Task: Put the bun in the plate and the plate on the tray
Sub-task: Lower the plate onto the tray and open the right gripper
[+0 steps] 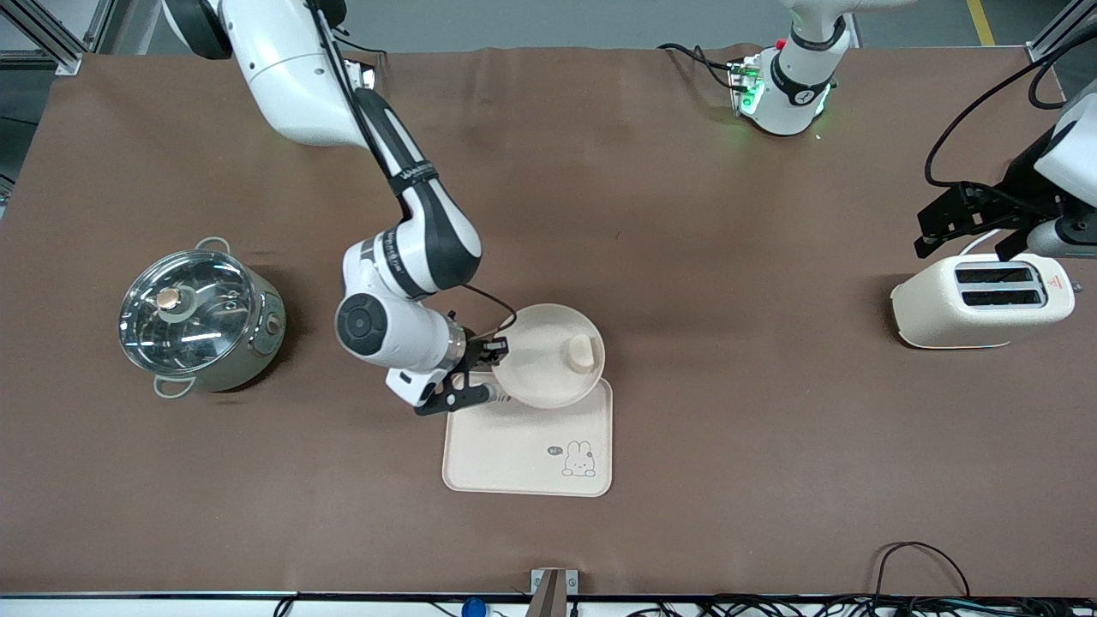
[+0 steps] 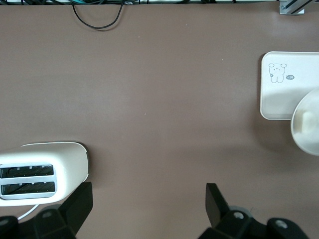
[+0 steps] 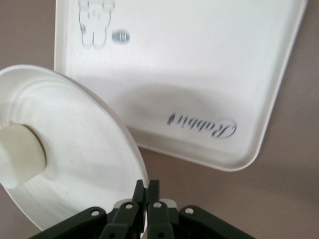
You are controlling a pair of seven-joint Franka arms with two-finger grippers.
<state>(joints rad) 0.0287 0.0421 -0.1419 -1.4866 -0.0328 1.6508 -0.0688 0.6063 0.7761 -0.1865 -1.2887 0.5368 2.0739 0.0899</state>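
My right gripper [image 1: 494, 370] is shut on the rim of the round cream plate [image 1: 536, 368] and holds it tilted above the tray's edge that lies farther from the front camera. The bun [image 1: 582, 351] lies in the plate on the side away from my fingers. The cream tray [image 1: 514, 450] with the rabbit drawing lies flat under and nearer the front camera than the plate. In the right wrist view the plate [image 3: 84, 149] holds the bun [image 3: 20, 155], with the tray [image 3: 199, 59] below and my right gripper [image 3: 147, 188] pinching the rim. My left gripper [image 2: 147, 204] is open and empty, waiting over bare table beside the toaster.
A cream toaster [image 1: 981, 300] stands at the left arm's end of the table. A steel pot [image 1: 201, 317] with a glass lid stands at the right arm's end. Brown cloth covers the table. Cables lie along the edge nearest the front camera.
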